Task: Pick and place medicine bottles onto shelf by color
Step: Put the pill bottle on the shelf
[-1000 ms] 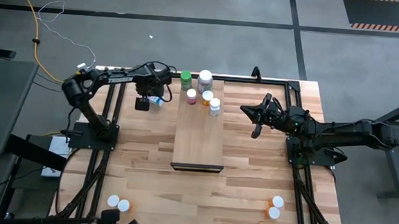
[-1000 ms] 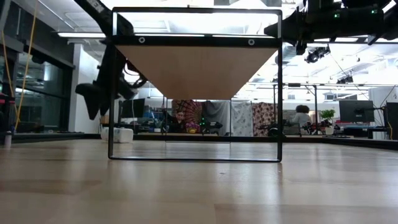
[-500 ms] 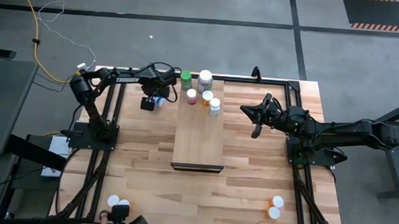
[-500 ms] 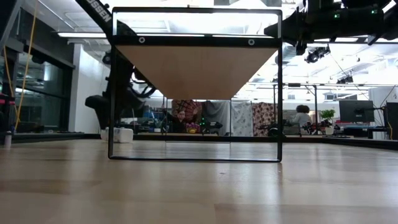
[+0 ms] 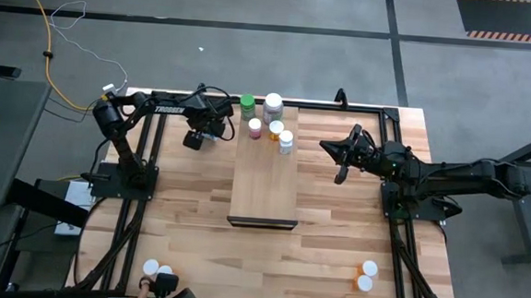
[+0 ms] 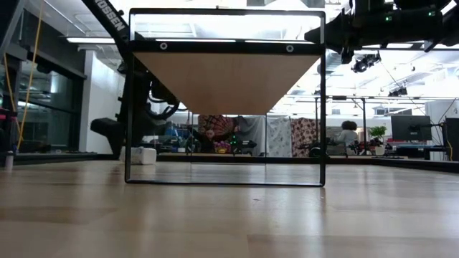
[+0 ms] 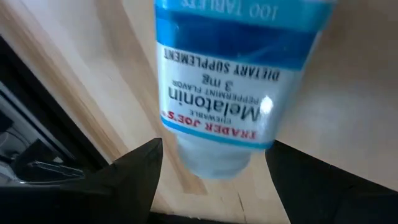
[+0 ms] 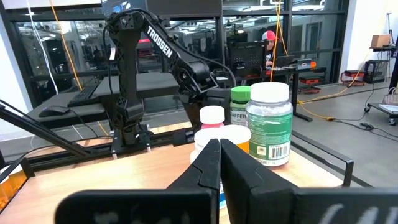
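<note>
A white melatonin bottle with a blue label (image 7: 217, 81) lies on its side on the tabletop left of the shelf (image 5: 209, 133). My left gripper (image 7: 214, 149) is open and low over it (image 5: 195, 139), with a finger on either side of the bottle's end and gaps showing on both sides. The shelf (image 5: 265, 181) is a pale board raised on a black frame (image 6: 226, 75). At its far end stand several bottles: a green-capped one (image 5: 247, 105), a large white-capped one (image 5: 273, 104), a pinkish one (image 5: 255, 128), an orange one (image 5: 276, 128) and a white one (image 5: 286, 142). My right gripper (image 5: 341, 175) is shut and hangs in the air right of the shelf.
Two orange bottles (image 5: 367, 275) stand near the table's near right corner. Two more bottles (image 5: 156, 271) stand near the near left corner, with a person's hand (image 5: 146, 286) close by. The black frame rail (image 5: 155, 142) runs just left of my left gripper.
My left gripper has sunk toward the tabletop and shifted slightly right, closing in on the lying white bottle. The bottle has stayed where it was. My right arm has kept still.
</note>
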Controlling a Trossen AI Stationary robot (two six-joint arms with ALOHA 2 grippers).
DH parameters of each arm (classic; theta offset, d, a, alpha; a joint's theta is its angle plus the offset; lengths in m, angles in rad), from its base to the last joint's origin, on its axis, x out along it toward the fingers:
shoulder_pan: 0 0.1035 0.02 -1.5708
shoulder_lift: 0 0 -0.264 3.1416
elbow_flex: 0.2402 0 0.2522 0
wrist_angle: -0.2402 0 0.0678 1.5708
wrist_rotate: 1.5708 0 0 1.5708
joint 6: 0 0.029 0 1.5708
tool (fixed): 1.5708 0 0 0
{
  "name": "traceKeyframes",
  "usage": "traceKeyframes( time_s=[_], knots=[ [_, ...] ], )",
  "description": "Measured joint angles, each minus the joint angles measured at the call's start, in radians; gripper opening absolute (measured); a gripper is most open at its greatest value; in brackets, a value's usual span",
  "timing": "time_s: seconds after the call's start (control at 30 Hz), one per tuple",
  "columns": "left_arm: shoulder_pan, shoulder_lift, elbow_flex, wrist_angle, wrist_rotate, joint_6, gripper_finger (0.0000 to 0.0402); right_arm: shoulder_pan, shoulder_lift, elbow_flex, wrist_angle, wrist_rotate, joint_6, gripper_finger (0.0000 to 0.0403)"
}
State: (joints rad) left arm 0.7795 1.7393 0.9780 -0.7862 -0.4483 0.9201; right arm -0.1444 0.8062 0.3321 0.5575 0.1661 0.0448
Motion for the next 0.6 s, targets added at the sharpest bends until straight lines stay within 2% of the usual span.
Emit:
traceKeyframes(
  time_s=[0.37,0.6],
  knots=[
    [0.0,0.0,-0.001,0.027,0.004,0.0,0.0274,0.0,0.0,0.0,0.0,0.0,0.0,0.0],
    [0.0,0.0,-0.001,0.028,0.004,0.0,0.023,0.0,0.0,0.0,0.0,0.0,0.0,0.0]
  ],
)
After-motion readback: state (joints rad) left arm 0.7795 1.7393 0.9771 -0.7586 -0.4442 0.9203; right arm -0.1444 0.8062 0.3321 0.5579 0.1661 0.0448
